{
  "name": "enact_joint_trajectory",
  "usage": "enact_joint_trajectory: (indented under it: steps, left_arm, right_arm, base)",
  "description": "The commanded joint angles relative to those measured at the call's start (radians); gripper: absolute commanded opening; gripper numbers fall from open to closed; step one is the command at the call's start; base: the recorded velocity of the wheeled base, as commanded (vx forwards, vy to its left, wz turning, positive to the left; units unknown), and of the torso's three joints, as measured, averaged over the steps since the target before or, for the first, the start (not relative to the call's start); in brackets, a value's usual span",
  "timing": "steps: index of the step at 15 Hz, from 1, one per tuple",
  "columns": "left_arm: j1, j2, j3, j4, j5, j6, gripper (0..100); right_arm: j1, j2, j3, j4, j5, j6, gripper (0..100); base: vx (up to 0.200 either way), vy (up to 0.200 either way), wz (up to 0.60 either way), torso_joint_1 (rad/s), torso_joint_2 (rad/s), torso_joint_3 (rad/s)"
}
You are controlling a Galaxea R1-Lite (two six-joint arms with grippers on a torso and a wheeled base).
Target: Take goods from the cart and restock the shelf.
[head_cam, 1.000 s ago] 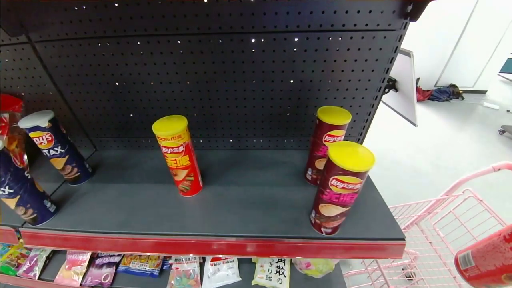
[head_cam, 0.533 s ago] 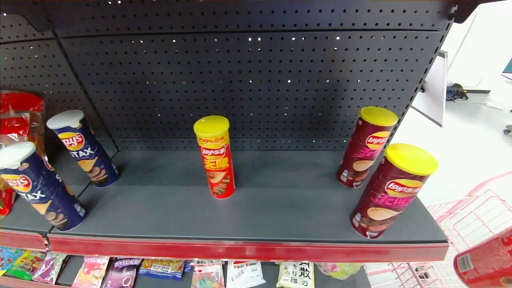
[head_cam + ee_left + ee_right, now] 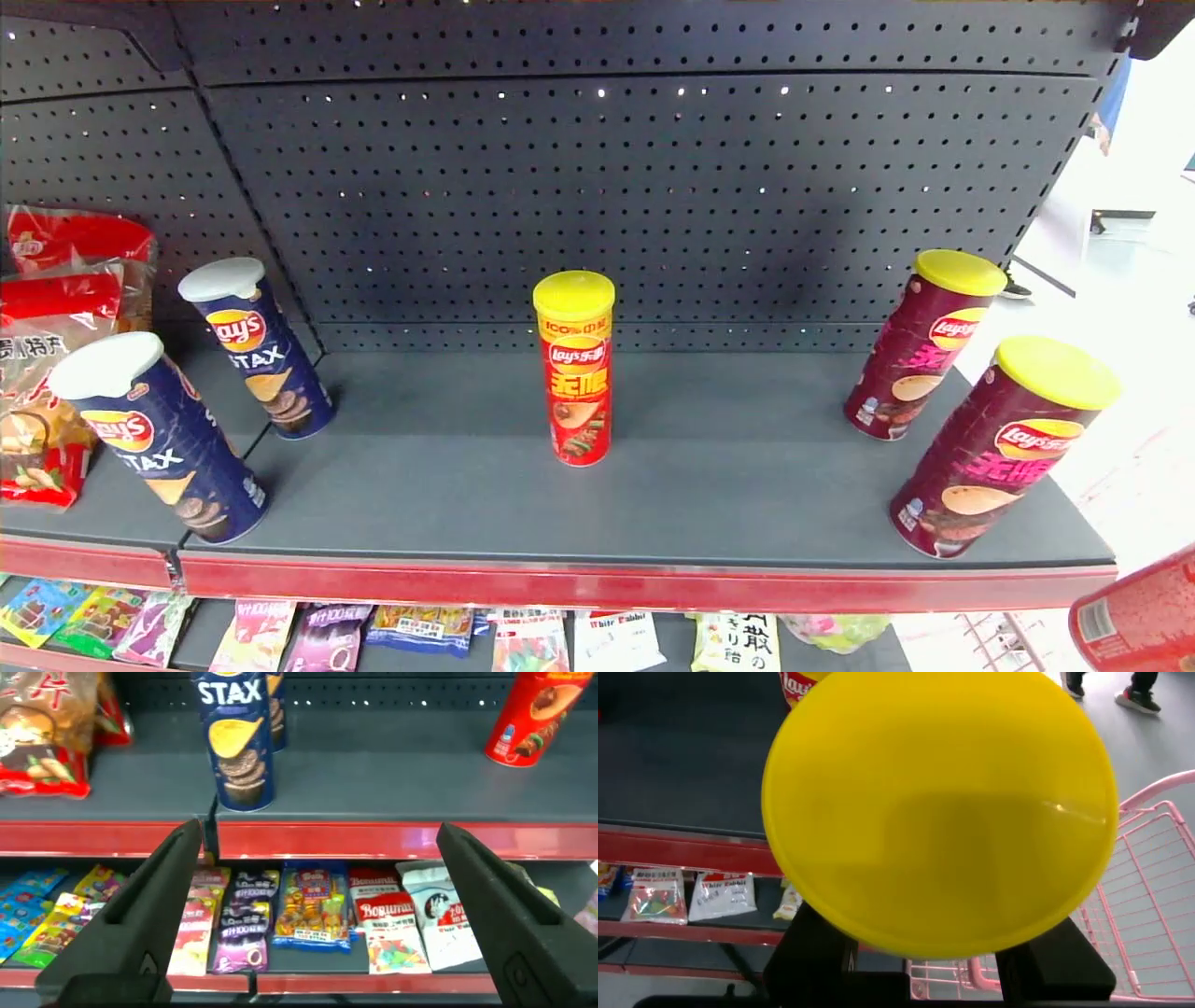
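Now the head camera has swung to face the shelf [image 3: 653, 485] squarely, leaving the cart [image 3: 1158, 791] at the edge, ready for restocking. The red can [image 3: 1139, 611] sits low right, clamped in the right gripper [image 3: 934, 952]; the left gripper [image 3: 318, 829] gapes wide.

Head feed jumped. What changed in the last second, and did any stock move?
The head camera swung left along the shelf, so the whole picture slid right: snack bags came in at the left and the cart slipped mostly out. No stock moved: the five cans stand as before. The right hand still holds its red can low at the right; the left hand stays open and empty.
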Motion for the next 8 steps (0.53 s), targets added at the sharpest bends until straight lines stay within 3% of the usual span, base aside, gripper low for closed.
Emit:
enact_joint_trajectory:
  steps: [1,3,6,8]
  left_arm:
    - [0.0,0.0,0.0,0.0,0.001,0.0,100]
    - [0.0,0.0,0.0,0.0,0.001,0.001,100]
    - [-0.005,0.031,0.0,0.0,-0.004,0.009,100]
    - [-0.012,0.037,-0.003,0.002,-0.051,0.052,100]
  right_arm:
    - [0.007,-0.087,-0.019,0.069,0.012,-0.011,0]
    - [0.038,-0.216,-0.067,0.224,0.089,-0.028,0]
    - [0.043,-0.336,-0.062,0.322,0.116,-0.052,0]
    - [0.061,-0.333,-0.043,0.316,0.155,-0.054,0]
  base:
    - [0.0,0.0,0.0,0.0,0.0,0.0]
    - [0.0,0.0,0.0,0.0,0.0,0.0]
    - [0.0,0.0,0.0,0.0,0.0,0.0]
    - [0.0,0.0,0.0,0.0,0.0,0.0]
